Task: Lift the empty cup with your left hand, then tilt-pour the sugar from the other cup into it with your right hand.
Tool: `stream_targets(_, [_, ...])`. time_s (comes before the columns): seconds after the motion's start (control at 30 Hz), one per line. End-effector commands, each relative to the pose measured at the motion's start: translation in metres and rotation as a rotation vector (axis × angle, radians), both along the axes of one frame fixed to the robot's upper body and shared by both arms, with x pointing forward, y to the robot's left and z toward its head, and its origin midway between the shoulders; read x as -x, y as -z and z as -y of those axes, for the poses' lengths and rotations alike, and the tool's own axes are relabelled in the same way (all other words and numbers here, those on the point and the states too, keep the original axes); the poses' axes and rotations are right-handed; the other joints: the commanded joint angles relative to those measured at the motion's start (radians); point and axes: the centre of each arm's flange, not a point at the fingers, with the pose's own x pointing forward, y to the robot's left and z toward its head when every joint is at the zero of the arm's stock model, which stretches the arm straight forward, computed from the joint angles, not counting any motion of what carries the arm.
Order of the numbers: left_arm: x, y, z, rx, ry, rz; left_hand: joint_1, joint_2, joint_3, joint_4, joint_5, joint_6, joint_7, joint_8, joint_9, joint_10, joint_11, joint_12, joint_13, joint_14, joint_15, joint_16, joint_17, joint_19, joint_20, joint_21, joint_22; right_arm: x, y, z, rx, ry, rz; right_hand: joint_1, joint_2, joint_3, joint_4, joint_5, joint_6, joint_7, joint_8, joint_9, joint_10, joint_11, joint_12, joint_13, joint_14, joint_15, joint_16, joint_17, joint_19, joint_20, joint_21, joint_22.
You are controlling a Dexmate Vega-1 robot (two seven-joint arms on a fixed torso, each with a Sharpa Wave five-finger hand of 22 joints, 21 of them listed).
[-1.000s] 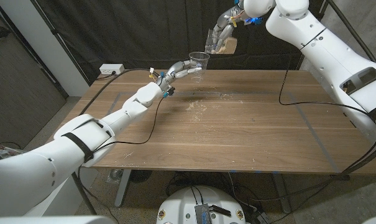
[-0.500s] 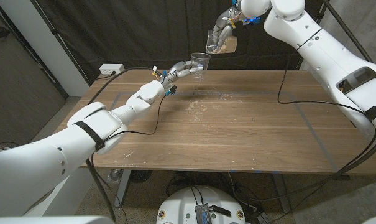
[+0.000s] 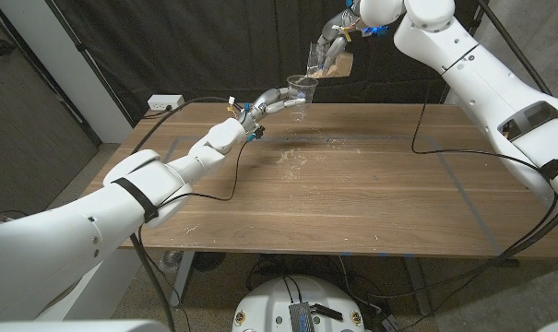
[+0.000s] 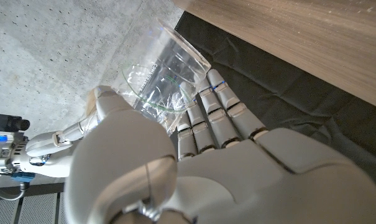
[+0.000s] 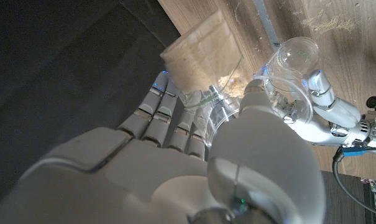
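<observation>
The left robot hand (image 3: 271,99) grips the empty cup (image 3: 302,88) above the far side of the table (image 3: 352,194), mouth up. The right robot hand (image 3: 331,46) grips the sugar cup (image 3: 314,65) just above and right of it, long axis tipped down-left, lip over the empty cup's rim. Whether the rims touch is unclear. Both cups are thin clear plastic, tapered; the sugar (image 5: 203,59) is a pale, fine grain banked toward the base. Spilled grains fleck the matte wood below.
</observation>
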Motion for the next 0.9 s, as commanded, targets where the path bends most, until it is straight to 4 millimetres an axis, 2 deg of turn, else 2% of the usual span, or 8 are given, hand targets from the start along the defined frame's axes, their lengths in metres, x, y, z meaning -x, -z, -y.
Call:
stream_targets(0.03, [0.003, 0.001, -0.005, -0.002, 0.006, 0.016, 0.002, 0.003, -0.005, 0.007, -0.007, 0.013, -0.001, 0.006, 0.005, 0.009, -0.008, 0.006, 0.004, 0.006, -0.094, -0.003, 0.003, -0.001, -0.041, 0.01, 0.0, 0.004, 0.004, -0.005, 0.037, 0.001, 0.02, 0.0, 0.012, 0.011, 0.004, 0.004, 0.018, -0.006, 0.005, 0.003, 0.007, 0.003, -0.002, 0.005, 0.009, -0.186, 0.006, 0.005, 0.008, -0.083, 0.01, 0.0])
stream_targets(0.5, [0.004, -0.001, -0.007, -0.011, 0.008, 0.022, 0.002, 0.001, -0.007, 0.01, -0.008, 0.012, 0.001, 0.006, 0.006, 0.013, -0.011, 0.006, 0.004, 0.007, -0.093, -0.008, 0.007, -0.003, -0.041, 0.011, 0.0, 0.015, 0.017, -0.019, 0.186, 0.036, 0.081, -0.002, 0.012, 0.011, 0.004, 0.004, 0.028, -0.005, 0.006, 0.001, 0.019, 0.001, -0.004, 0.007, 0.014, -0.186, 0.006, 0.007, 0.009, -0.086, 0.014, -0.006])
stream_targets(0.9, [0.005, -0.001, -0.007, -0.012, 0.013, 0.027, 0.001, 0.001, -0.008, 0.014, -0.009, 0.02, 0.002, 0.009, 0.005, 0.016, -0.009, 0.005, 0.004, 0.01, -0.094, -0.01, 0.01, -0.003, -0.041, 0.013, 0.0, 0.012, 0.023, -0.02, 0.278, 0.057, 0.133, -0.001, 0.012, 0.011, 0.004, 0.005, 0.031, -0.006, 0.006, 0.0, 0.022, -0.001, -0.005, 0.012, 0.018, -0.186, 0.006, 0.008, 0.009, -0.086, 0.017, -0.01])
